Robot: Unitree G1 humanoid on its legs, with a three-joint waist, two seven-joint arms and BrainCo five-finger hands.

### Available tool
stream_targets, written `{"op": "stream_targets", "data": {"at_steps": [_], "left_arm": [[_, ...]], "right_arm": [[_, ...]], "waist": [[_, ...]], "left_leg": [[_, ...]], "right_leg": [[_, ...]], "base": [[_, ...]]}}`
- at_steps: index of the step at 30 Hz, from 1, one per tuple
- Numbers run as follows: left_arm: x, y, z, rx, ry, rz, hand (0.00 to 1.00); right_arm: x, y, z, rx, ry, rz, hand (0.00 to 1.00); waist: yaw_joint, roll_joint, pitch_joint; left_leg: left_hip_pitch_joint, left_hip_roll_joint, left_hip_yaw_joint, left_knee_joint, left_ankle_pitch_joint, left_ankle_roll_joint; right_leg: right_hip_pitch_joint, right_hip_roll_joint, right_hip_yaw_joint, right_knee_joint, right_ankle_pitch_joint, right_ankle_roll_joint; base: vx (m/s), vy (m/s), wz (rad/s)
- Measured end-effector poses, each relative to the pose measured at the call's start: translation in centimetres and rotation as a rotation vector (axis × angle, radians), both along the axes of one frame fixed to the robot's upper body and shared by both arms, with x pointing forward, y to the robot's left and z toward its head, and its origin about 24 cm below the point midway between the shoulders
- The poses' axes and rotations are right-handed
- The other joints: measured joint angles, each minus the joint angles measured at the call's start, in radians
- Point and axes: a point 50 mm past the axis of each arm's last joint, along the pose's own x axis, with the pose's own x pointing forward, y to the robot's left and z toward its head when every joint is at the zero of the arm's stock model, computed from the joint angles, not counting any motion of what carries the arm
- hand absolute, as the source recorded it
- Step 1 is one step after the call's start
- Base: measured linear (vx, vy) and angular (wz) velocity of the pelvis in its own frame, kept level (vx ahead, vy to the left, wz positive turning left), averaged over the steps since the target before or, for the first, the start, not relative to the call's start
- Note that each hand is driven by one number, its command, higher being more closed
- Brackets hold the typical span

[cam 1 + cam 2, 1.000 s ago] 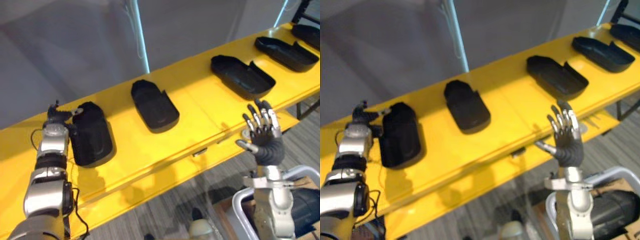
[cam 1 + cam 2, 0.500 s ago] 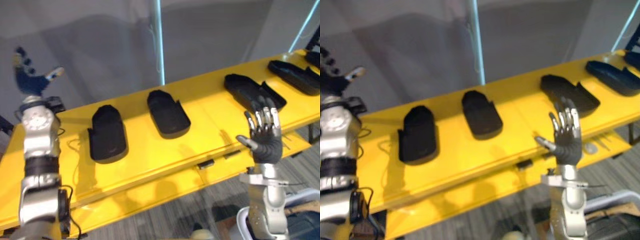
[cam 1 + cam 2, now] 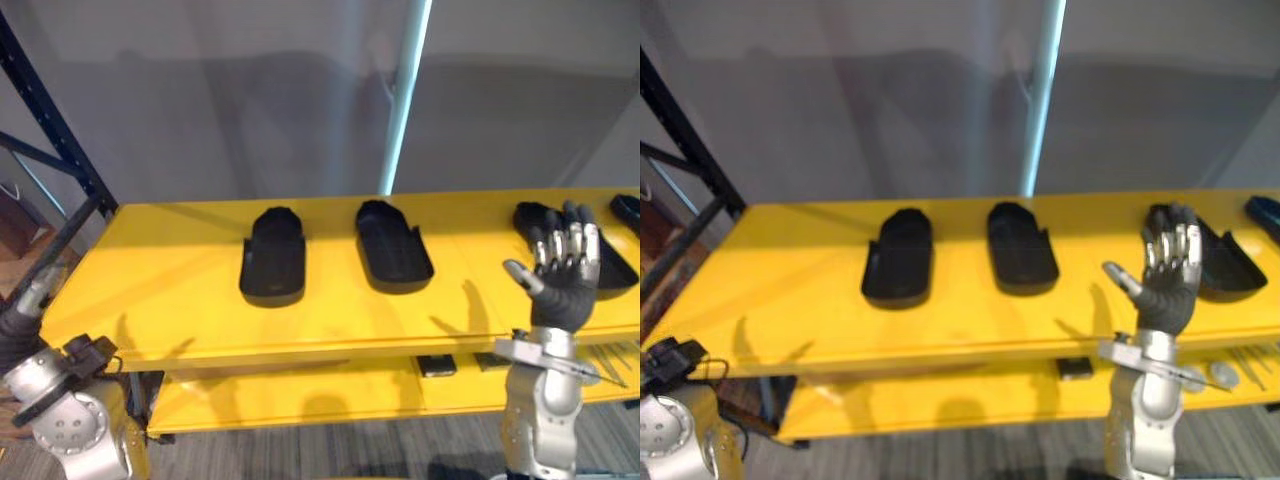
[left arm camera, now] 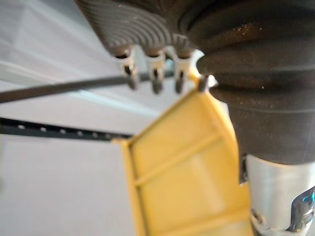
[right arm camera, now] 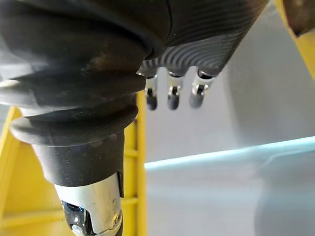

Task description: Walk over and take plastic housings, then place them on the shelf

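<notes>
Currently right hand is up, fingers straight, nothing in it, just in front of third housing. Left hand sits by the shelf's left end. Its fingers look relaxed, also empty. All housings lie on the yellow shelf: leftmost housing & middle housing side by side, not touching. So placing looks done here; the step now is prob. backing off for more. Do it w/ both hands kept clear of the shelf edge, esp. the right, so nothing gets nudged. Vs 0.5 s ago: camera has swung, shelf reads level, dark rack post comes in. Left arm, then low by the housings, has risen. Right hand's pose is the same, housings unmoved.
</notes>
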Motion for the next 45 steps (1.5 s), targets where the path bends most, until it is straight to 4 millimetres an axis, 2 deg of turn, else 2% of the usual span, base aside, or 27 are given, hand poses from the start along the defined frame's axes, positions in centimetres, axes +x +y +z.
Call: {"op": "stream_targets", "data": {"at_steps": [3, 5, 7, 12, 16, 21, 23, 28, 35, 43, 45], "left_arm": [[-0.1, -0.1, -0.7, -0.034, 0.027, 0.001, 0.00], [0.1, -0.2, -0.8, -0.042, 0.045, -0.009, 0.00], [0.4, -0.6, -0.9, -0.042, 0.051, -0.039, 0.00], [1.6, -2.6, -0.1, -0.025, 0.007, -0.156, 0.00], [3.2, -4.6, 0.6, -0.017, -0.017, -0.280, 0.00], [4.8, -7.8, 1.1, 0.030, -0.009, -0.448, 0.00], [5.2, -9.0, 1.3, 0.050, -0.012, -0.499, 0.00], [5.5, -11.9, 1.7, 0.113, -0.013, -0.616, 0.00], [4.4, -15.2, 3.1, 0.171, -0.087, -0.795, 0.00], [3.5, -18.6, 3.2, 0.223, -0.107, -0.967, 0.00], [3.4, -18.7, 2.9, 0.229, -0.092, -0.968, 0.00]], "right_arm": [[0.0, 0.2, -0.8, 0.040, 0.024, -0.004, 0.00], [0.2, 0.2, -1.3, 0.057, 0.053, -0.014, 0.00], [0.2, 0.0, -1.4, 0.067, 0.065, -0.039, 0.00], [-0.5, -2.1, -1.1, 0.082, 0.054, -0.162, 0.00], [-1.5, -3.6, -0.7, 0.074, 0.044, -0.236, 0.00], [-2.7, -3.7, -0.9, 0.080, 0.054, -0.261, 0.00], [-3.2, -3.5, -1.3, 0.102, 0.066, -0.267, 0.00], [-3.5, -2.5, -2.0, 0.129, 0.087, -0.233, 0.00], [-3.1, 0.6, -0.7, 0.139, 0.023, -0.093, 0.00], [-2.2, 2.9, -0.4, 0.162, 0.016, 0.017, 0.00], [-1.9, 3.4, -0.3, 0.165, 0.013, 0.049, 0.00]], "waist": [[0.003, -0.009, 0.008], [0.025, -0.017, 0.032], [0.025, -0.019, 0.035], [0.019, -0.026, 0.042], [-0.015, -0.020, 0.045], [-0.047, -0.014, 0.050], [-0.059, -0.012, 0.052], [-0.059, -0.002, 0.056], [-0.049, 0.002, 0.056], [-0.029, 0.005, 0.054], [-0.029, 0.005, 0.054]], "left_leg": [[-0.014, 0.000, 0.010, 0.018, -0.006, 0.000], [-0.016, 0.009, 0.044, 0.060, -0.036, -0.001], [-0.022, 0.010, 0.060, 0.075, -0.051, 0.000], [-0.030, 0.009, 0.094, 0.100, -0.075, 0.005], [-0.027, 0.010, 0.130, 0.138, -0.116, 0.005], [-0.010, 0.012, 0.198, 0.165, -0.151, 0.009], [-0.011, 0.013, 0.205, 0.176, -0.159, 0.011], [-0.007, 0.024, 0.225, 0.195, -0.173, 0.010], [-0.012, 0.030, 0.222, 0.194, -0.173, 0.010], [-0.014, 0.034, 0.220, 0.197, -0.172, 0.009], [-0.015, 0.034, 0.218, 0.201, -0.174, 0.008]], "right_leg": [[-0.017, 0.002, 0.010, 0.004, 0.005, 0.002], [-0.022, 0.005, 0.047, 0.002, 0.011, 0.002], [-0.031, 0.004, 0.062, -0.006, 0.011, 0.003], [-0.049, 0.004, 0.106, -0.010, 0.030, 0.012], [-0.051, 0.001, 0.136, -0.018, 0.046, 0.019], [-0.065, -0.001, 0.184, -0.019, 0.060, 0.022], [-0.066, -0.002, 0.188, -0.018, 0.062, 0.023], [-0.066, 0.000, 0.197, -0.014, 0.066, 0.024], [-0.065, 0.001, 0.182, -0.013, 0.066, 0.024], [-0.065, 0.003, 0.157, -0.013, 0.066, 0.024], [-0.068, 0.006, 0.159, -0.013, 0.066, 0.024]], "base": [[0.01, 0.008, -0.13], [0.00, 0.017, -0.42], [-0.02, 0.017, -0.28], [0.02, 0.024, -0.24], [0.00, 0.021, -0.32], [-0.04, 0.008, -0.41], [-0.04, -0.011, -0.15], [-0.05, -0.039, -0.12], [-0.06, -0.055, 0.03], [-0.03, -0.045, 0.02], [-0.05, -0.037, -0.03]]}}
